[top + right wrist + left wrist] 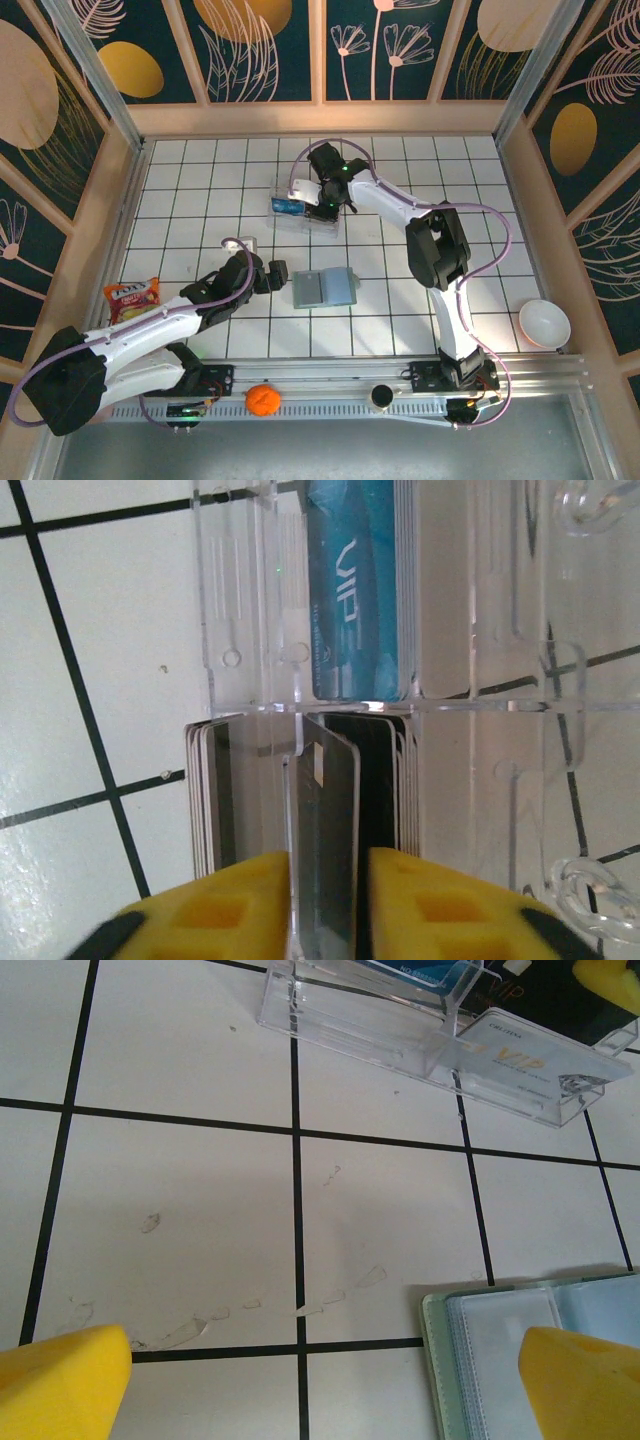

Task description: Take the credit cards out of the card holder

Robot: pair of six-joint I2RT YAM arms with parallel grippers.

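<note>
The card holder [325,288] lies open and flat on the tiles, pale blue-grey sleeves up. My left gripper [272,276] hovers just left of it, jaws wide open and empty; in the left wrist view the card holder [490,1350] lies under my right-hand fingertip [585,1385]. My right gripper [322,207] reaches down into a clear plastic box [300,214]. A grey credit card [330,800] stands tilted between its yellow pads [230,910], which are slightly apart, with a thin gap on the right side. A blue VIP card [350,590] and stacked cards [205,790] sit in the box.
A snack packet [133,297] lies at the left wall. An orange [262,400] and a small black object [381,397] rest on the front rail. A white bowl [544,323] sits at the right. Wooden walls fence the tiled floor.
</note>
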